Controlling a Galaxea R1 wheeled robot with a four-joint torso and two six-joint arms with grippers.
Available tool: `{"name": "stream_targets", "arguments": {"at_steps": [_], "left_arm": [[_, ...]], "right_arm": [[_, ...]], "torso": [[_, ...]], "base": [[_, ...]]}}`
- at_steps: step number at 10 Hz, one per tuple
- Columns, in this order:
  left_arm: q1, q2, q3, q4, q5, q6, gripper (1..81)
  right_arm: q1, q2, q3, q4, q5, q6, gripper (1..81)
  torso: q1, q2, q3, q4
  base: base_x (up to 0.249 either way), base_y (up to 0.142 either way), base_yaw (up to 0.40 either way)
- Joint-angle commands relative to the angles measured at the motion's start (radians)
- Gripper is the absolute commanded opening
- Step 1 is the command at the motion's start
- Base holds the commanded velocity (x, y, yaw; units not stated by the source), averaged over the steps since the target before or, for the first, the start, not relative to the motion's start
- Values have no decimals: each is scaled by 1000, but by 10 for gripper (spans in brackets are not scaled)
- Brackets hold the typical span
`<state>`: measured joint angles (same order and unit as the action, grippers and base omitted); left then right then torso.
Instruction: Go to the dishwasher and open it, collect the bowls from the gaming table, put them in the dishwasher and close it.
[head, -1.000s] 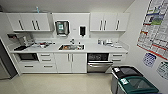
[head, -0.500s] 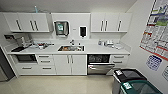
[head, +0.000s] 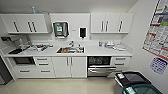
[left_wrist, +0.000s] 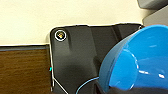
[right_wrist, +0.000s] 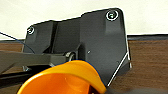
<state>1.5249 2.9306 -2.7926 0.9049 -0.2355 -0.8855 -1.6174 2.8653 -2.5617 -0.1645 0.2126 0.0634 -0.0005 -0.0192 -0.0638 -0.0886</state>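
The dishwasher (head: 101, 70) sits under the counter, right of the sink. Its steel front is tipped out partway, and the dark racked interior (head: 99, 60) shows above it. In the left wrist view a bright blue bowl (left_wrist: 140, 62) looms large and tilted, with my left gripper (left_wrist: 110, 90) shut on its rim at the picture's edge. In the right wrist view the curved yellow-orange rim of a bowl (right_wrist: 67, 75) rises in front of the dark plate, and my right gripper (right_wrist: 100, 90) is shut on it. The gaming table is out of view.
White cabinets run along the counter, which has a sink (head: 70, 50) in the middle. A built-in oven (head: 23, 60) is at the left. A black bin (head: 130, 78) and a green-rimmed bin (head: 142, 89) stand at the lower right below wall posters (head: 158, 32). A pale floor lies ahead.
The whole kitchen view has shifted only slightly, so the camera has moved a little. The dishwasher front stands as before.
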Motion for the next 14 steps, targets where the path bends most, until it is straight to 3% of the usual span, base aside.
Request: {"name": "stream_targets", "arguments": {"at_steps": [1,14], "left_arm": [[-42,-34,-21,5,50,7,10],[-42,-33,-21,3,50,7,10]], "right_arm": [[24,13,19,-13,-50,-4,10],[15,13,15,-13,-48,-4,10]], "torso": [[1,0,0,0],[1,0,0,0]], "base": [[164,-61,0],[179,-61,0]]}}
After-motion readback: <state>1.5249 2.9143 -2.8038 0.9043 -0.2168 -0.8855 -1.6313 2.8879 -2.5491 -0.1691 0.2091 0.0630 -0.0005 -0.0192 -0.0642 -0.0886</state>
